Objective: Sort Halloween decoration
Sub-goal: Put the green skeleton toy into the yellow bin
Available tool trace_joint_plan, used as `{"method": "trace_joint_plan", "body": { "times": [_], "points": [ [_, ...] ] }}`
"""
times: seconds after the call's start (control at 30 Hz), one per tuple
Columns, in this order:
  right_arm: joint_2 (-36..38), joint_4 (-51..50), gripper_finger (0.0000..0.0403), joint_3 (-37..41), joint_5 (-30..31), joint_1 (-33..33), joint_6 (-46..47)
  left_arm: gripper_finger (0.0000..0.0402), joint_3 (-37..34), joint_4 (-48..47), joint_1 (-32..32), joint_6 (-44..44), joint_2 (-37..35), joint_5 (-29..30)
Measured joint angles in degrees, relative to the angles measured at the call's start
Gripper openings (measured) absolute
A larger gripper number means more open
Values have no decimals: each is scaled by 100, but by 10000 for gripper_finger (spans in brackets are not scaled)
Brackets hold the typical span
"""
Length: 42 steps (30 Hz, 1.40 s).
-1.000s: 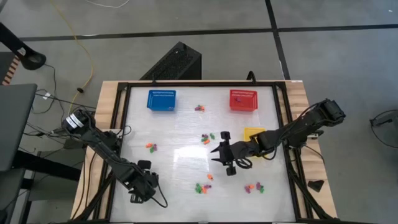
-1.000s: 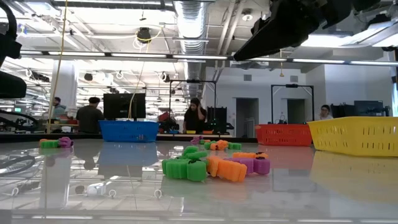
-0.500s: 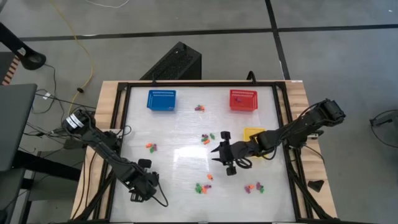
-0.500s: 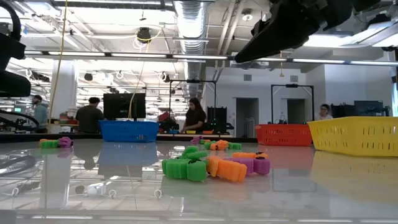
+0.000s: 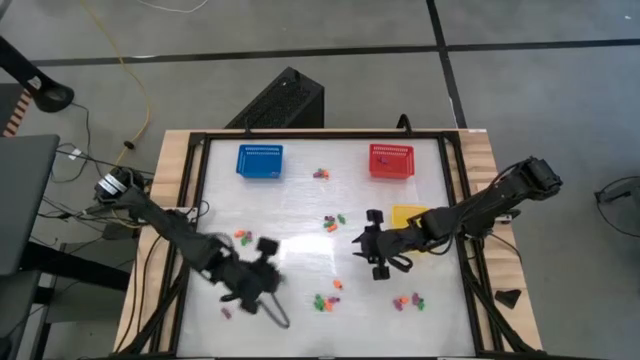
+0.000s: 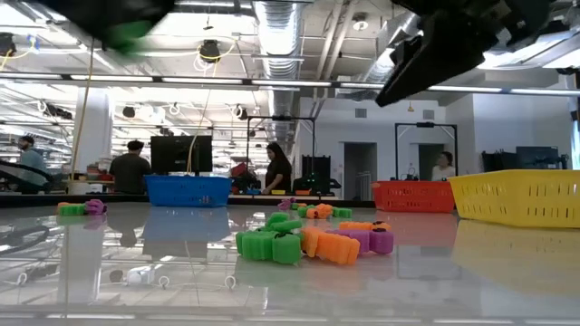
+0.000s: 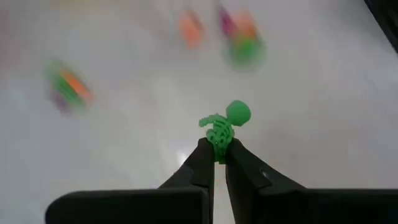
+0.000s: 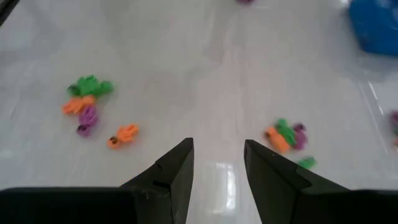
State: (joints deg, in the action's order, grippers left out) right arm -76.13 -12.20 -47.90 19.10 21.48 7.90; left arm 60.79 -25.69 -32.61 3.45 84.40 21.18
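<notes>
We record the left gripper (image 7: 219, 151) pinched tight on a green skeleton figure (image 7: 225, 124), held above the white table (image 7: 323, 124). Beyond it we note blurred trinkets: an orange-and-green cluster (image 7: 69, 90), an orange piece (image 7: 190, 28), a green-and-orange cluster (image 7: 244, 41).

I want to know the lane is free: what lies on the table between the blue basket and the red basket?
In the high view, one small cluster of trinkets lies between the blue basket and the red basket, roughly midway; the rest is bare tabletop.
</notes>
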Motion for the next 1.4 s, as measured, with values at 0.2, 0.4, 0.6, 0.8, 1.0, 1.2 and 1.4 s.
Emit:
{"method": "trace_joint_plan", "body": {
  "times": [0.2,0.4,0.6,0.8,1.0,1.2,1.4],
  "points": [
    [558,-489,171,0,949,118,681,9,-642,3416,1132,-1833,190,-982],
    [1113,-1568,171,-4,2571,637,1690,9,-765,5705,2165,-1615,1148,-2115],
    [1375,-2145,171,-3,4431,1168,2466,9,-130,6872,2809,-1061,2706,-2425],
    [1403,-2100,171,-4,5147,1480,2533,9,1456,6579,3235,-603,4136,-2768],
    [1404,-2088,171,-4,5252,1650,2509,8,3387,5474,3475,-221,5263,-3687],
    [1404,-2096,171,-2,5308,1766,2507,14,4870,4377,3499,-73,5926,-3778],
    [1404,-2078,171,-2,5307,1858,2511,39,5032,3937,3462,-405,5921,-3424]
  ]
}}
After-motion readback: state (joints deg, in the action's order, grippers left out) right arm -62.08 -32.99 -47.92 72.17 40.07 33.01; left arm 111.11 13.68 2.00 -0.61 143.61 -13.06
